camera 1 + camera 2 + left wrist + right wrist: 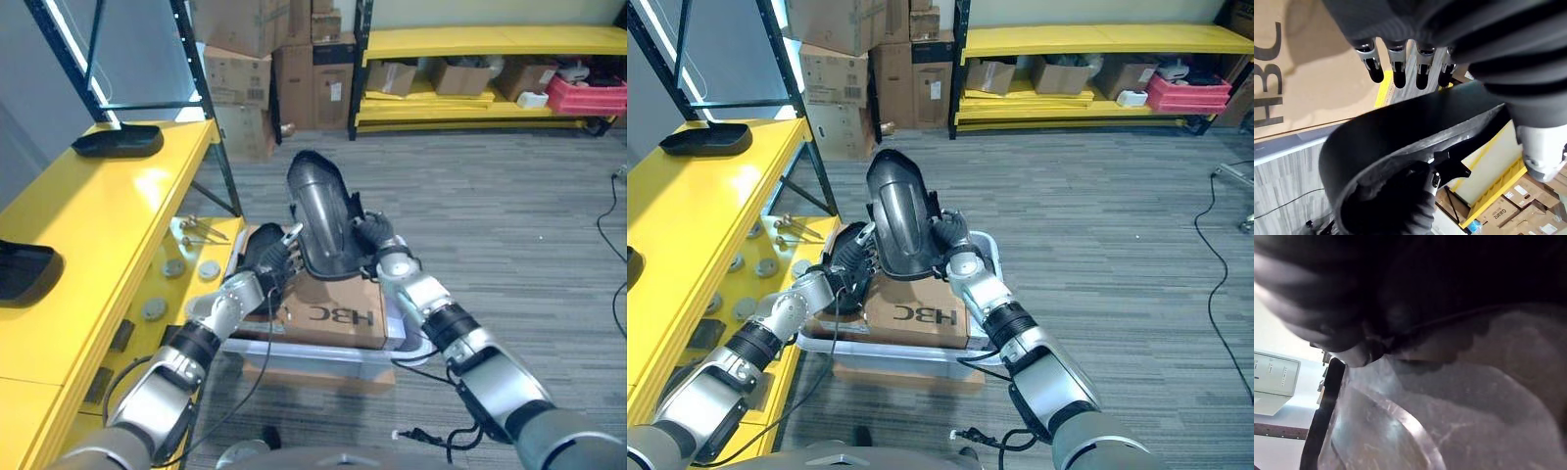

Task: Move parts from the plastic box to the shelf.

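Observation:
A black curved fender-like part (321,217) stands upright between my two hands above the plastic box (323,354). In the box lies a flat cardboard box (333,308). My left hand (266,266) holds straight fingers (1396,68) just off the left side of the part (1400,142). On the part's right edge rests my right hand (377,240), its fingers hidden behind the part. The yellow shelf (108,211) runs along the left, and on its top lie two other black parts (118,142) (24,269).
The shelf's lower tier holds small round pieces and bolts (186,257). A black shelf upright (211,127) rises just left of the box. Stacked cardboard boxes (265,59) and a far yellow rack (490,44) with a pink crate (588,93) line the back wall. Grey carpet lies to the right.

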You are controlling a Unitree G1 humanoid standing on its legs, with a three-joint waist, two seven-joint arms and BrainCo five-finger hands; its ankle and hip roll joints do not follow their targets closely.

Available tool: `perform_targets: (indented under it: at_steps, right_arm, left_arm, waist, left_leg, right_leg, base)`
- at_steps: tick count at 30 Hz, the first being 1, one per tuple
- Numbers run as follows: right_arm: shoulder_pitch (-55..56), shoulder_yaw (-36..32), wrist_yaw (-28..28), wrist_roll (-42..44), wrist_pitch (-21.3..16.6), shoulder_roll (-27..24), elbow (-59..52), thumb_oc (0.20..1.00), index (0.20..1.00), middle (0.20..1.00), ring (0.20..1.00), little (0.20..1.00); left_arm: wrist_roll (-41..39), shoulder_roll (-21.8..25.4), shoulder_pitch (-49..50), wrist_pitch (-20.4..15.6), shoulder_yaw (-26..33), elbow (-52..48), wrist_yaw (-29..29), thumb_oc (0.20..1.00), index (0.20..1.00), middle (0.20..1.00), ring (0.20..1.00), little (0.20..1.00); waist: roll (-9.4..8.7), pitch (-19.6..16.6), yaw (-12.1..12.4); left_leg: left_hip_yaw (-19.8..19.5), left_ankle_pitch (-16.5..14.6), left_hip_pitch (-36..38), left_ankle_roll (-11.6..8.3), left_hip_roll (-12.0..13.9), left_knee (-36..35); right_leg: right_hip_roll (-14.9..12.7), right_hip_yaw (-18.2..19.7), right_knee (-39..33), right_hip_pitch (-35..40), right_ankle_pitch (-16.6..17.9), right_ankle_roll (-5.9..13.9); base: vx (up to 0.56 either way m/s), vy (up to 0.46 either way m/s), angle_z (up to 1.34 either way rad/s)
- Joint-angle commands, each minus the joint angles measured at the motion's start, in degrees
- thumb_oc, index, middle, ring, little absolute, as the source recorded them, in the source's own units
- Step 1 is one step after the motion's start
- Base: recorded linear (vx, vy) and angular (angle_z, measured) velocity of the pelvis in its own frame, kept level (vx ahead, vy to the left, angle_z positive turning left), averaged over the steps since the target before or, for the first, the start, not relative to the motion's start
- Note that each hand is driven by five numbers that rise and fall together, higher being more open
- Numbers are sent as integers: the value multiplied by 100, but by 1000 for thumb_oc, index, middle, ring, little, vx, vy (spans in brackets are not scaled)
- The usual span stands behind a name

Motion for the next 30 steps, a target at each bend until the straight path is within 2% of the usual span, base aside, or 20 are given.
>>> perform_targets:
  at_steps: [1, 10, 12, 13, 14, 15, 23, 30]
  right_arm:
    - [-503, 24, 131, 10, -267, 45, 21, 200, 200, 200, 200, 200]
    - [-264, 230, 191, 6, -290, 269, -13, 200, 200, 200, 200, 200]
    - [-239, 259, 202, -10, -289, 323, -25, 200, 200, 200, 200, 200]
    - [-241, 263, 205, -20, -281, 333, -31, 200, 200, 200, 200, 200]
    - [-222, 276, 207, -30, -269, 340, -61, 200, 200, 200, 200, 200]
    - [-212, 283, 209, -28, -265, 338, -74, 200, 200, 200, 200, 200]
    - [-165, 299, 104, 206, -205, 333, -103, 200, 200, 200, 200, 200]
    - [-114, 274, 136, 575, -219, 399, -128, 200, 200, 200, 200, 200]
  left_arm:
    - [113, -140, -712, -550, -232, 78, -157, 1000, 1000, 1000, 1000, 1000]
    - [182, -164, -552, -612, -465, -245, -214, 1000, 1000, 1000, 1000, 1000]
    - [438, -198, -510, -688, -543, -282, -263, 1000, 1000, 1000, 1000, 1000]
    - [517, -204, -509, -719, -555, -285, -259, 608, 608, 608, 608, 608]
    - [659, -193, -506, -788, -595, -331, -245, 608, 608, 608, 608, 608]
    - [767, -175, -513, -843, -621, -347, -270, 200, 200, 200, 200, 200]
    - [1068, 137, -628, -969, -702, -727, -333, 200, 200, 200, 200, 200]
    - [1108, 188, -602, -1153, -726, -927, -256, 200, 200, 200, 200, 200]
  waist:
    - [-186, -225, 239]
    - [-179, -206, 275]
    - [-182, -198, 274]
    - [-182, -195, 274]
    - [-183, -193, 270]
    - [-184, -195, 271]
    - [-174, -190, 311]
    - [-167, -179, 324]
  left_leg:
    - [-219, -1047, -2, -174, 96, 733]
    - [-270, -1053, 14, -172, 66, 677]
    - [-284, -1049, 26, -166, 58, 653]
    - [-286, -1049, 29, -166, 57, 649]
    - [-291, -1048, 40, -164, 57, 639]
    - [-295, -1048, 44, -163, 54, 633]
    - [-315, -1032, 67, -172, 55, 596]
    - [-338, -1028, 91, -173, 53, 573]
  right_leg:
    - [-182, -6, 15, -461, 49, 324]
    - [-188, -64, 2, -452, 55, 324]
    - [-179, -62, 4, -454, 54, 319]
    - [-178, -61, 4, -454, 54, 317]
    - [-177, -59, 3, -452, 54, 317]
    - [-175, -57, 1, -451, 55, 317]
    - [-170, -84, -6, -433, 61, 322]
    - [-176, -91, -5, -420, 64, 323]
  base:
    - [0, 0, 0]
    - [0, 0, 0]
    - [0, 0, 0]
    - [0, 0, 0]
    - [0, 0, 0]
    - [0, 0, 0]
    - [0, 0, 0]
    - [0, 0, 0]
